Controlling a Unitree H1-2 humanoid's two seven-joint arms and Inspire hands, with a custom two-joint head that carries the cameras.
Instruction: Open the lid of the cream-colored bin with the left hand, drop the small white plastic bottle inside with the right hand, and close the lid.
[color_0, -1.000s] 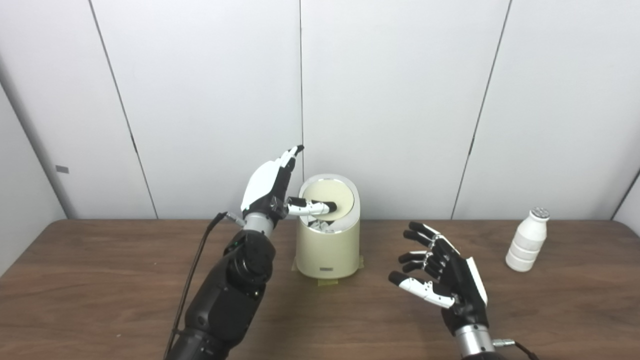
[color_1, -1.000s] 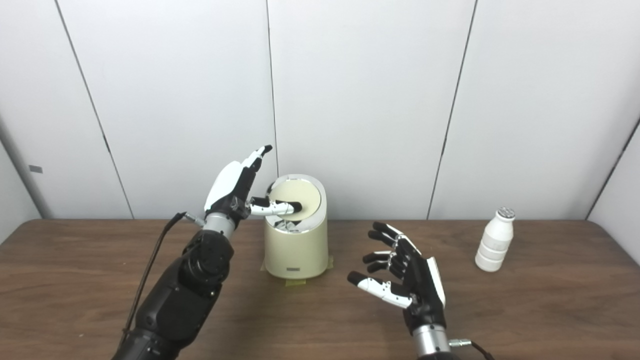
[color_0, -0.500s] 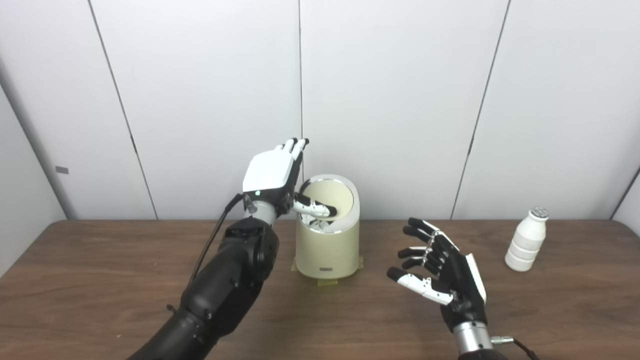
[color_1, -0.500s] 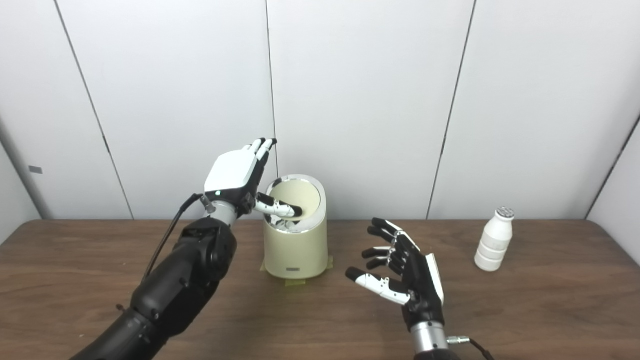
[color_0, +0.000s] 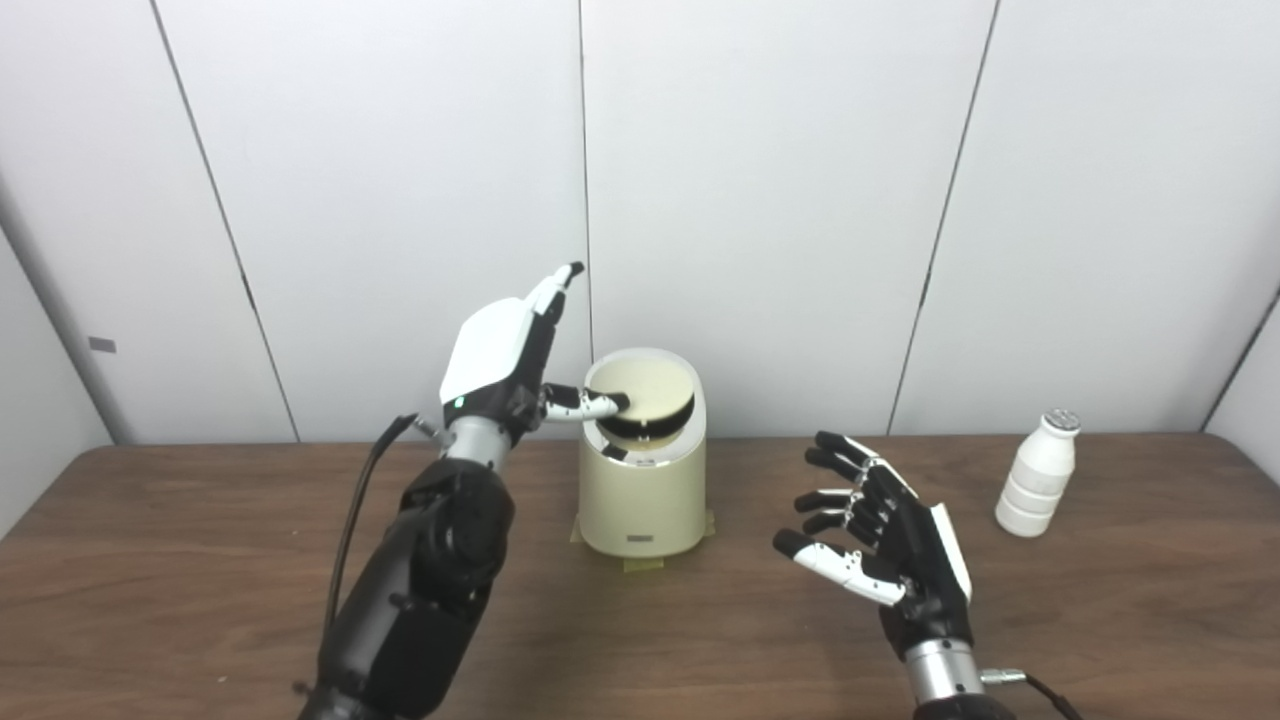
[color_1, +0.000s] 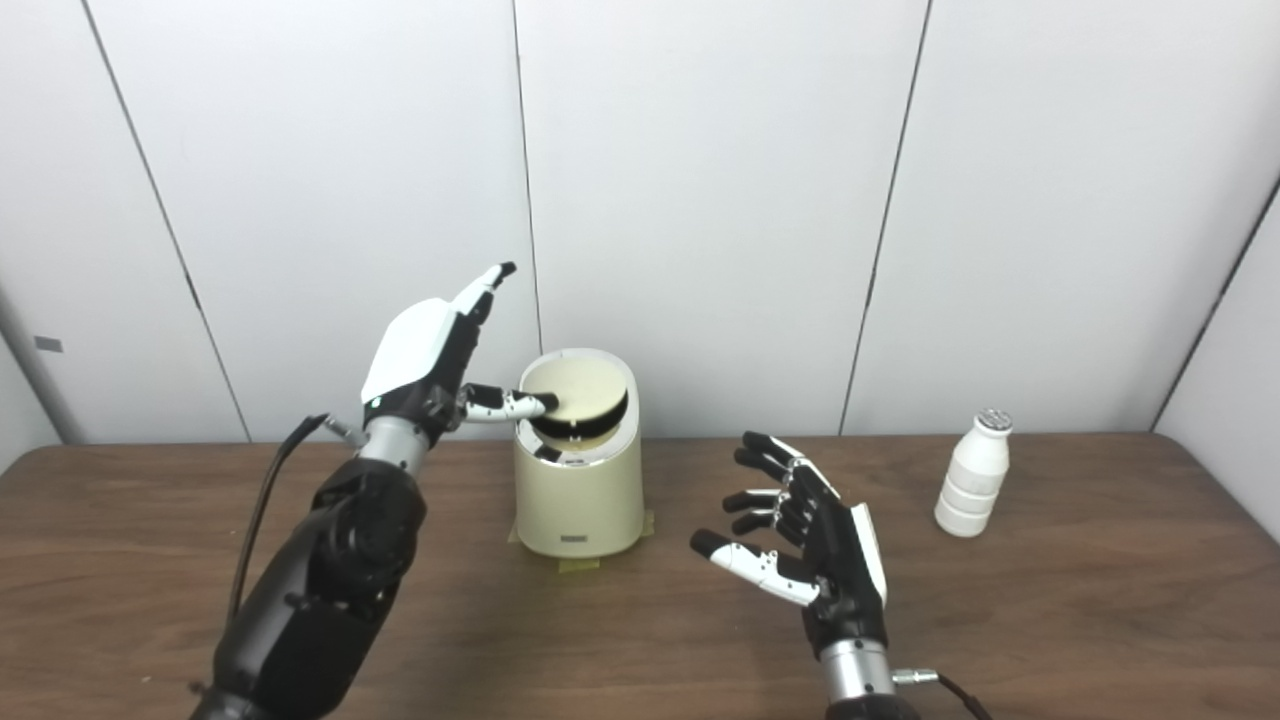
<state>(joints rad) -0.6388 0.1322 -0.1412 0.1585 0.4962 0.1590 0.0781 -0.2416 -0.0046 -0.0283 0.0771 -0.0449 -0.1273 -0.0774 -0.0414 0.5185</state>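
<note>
Cream-colored bin (color_0: 642, 500) at frame centre, on the far half of the brown wooden table (color_0: 200, 560), close to the white panelled wall (color_0: 780, 200). Strips of tape (color_0: 640, 563) showing under its base at front and sides. Round lid (color_0: 645, 392) tilted, its near edge lifted off the rim with a dark crescent gap below; bin contents not discernible.

Left hand (color_0: 505, 355) raised just left of the bin top, fingers (color_0: 555, 290) extended upward and close together, thumb (color_0: 590, 404) reaching rightward with its tip at the left edge of the lid; holding nothing. Whether the thumb presses the lid or merely touches it: cannot tell. Dark forearm running down to the lower left edge, cut off there, with a black cable (color_0: 360, 500) looping beside it.

Right hand (color_1: 800, 545) in the lower right of centre, palm turned toward the left, fingers spread and empty, well apart from both bin and bottle; wrist cut off by the bottom edge.

Small white plastic bottle (color_0: 1035, 475) upright at the right side of the frame, near the table's far edge, ribbed body and pale cap, untouched.

Bare tabletop between right hand and bottle, and to the left of the left forearm and its cable. Nothing between bottle and bin other than the right hand. Table corners rounded at far left and far right; near edge out of frame.
</note>
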